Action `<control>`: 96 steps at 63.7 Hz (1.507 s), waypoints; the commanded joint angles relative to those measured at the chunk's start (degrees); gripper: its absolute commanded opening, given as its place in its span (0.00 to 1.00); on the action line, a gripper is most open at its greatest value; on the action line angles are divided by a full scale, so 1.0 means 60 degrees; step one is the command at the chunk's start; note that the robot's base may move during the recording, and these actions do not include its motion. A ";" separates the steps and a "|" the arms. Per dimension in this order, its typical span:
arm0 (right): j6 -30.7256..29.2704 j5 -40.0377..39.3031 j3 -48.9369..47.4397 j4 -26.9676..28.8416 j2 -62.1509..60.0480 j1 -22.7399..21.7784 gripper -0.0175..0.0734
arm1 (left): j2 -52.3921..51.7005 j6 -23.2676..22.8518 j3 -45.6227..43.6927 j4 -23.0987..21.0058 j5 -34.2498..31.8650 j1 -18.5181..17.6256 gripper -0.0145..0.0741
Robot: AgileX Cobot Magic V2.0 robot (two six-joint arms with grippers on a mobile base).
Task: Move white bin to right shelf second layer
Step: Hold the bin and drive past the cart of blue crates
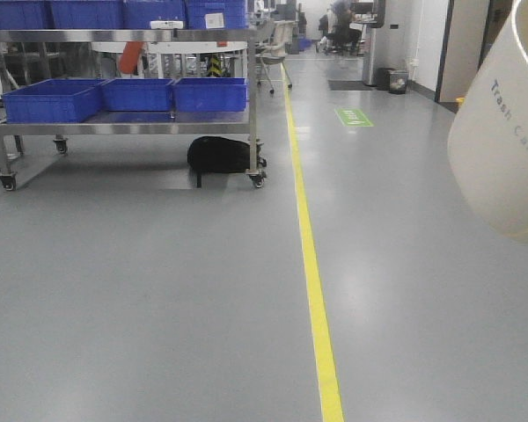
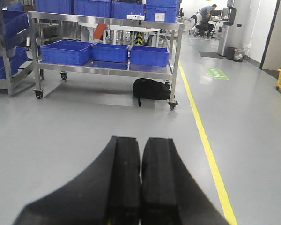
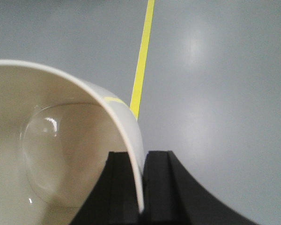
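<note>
The white bin point(image 1: 502, 149), a cream tub with grey "Trash Can" lettering, hangs tilted in the air at the right edge of the front view. In the right wrist view I look into the white bin point(image 3: 51, 154), and my right gripper point(image 3: 139, 157) is shut on its rim, one finger inside the wall and one outside. My left gripper point(image 2: 140, 143) is shut with nothing between its black fingers, held above the grey floor. The right shelf second layer is in view.
A steel wheeled rack point(image 1: 132, 128) with blue crates point(image 1: 139, 93) stands ahead on the left, a black bag point(image 1: 218, 155) on the floor under it. A yellow floor line point(image 1: 310, 264) runs forward along the aisle. More racks with crates point(image 2: 7, 42) stand at far left.
</note>
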 commanded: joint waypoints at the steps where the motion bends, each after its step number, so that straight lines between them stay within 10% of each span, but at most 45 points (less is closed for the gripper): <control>1: 0.0039 -0.0932 -0.0379 -0.0028 -0.0099 -0.0017 0.25 | -0.0149 -0.0050 0.0268 -0.0007 -0.0769 -0.0074 0.26; 96: 0.0039 -0.0910 -0.0379 -0.0028 -0.0017 -0.0017 0.25 | -0.0149 -0.0050 0.0268 -0.0007 -0.0769 -0.0074 0.26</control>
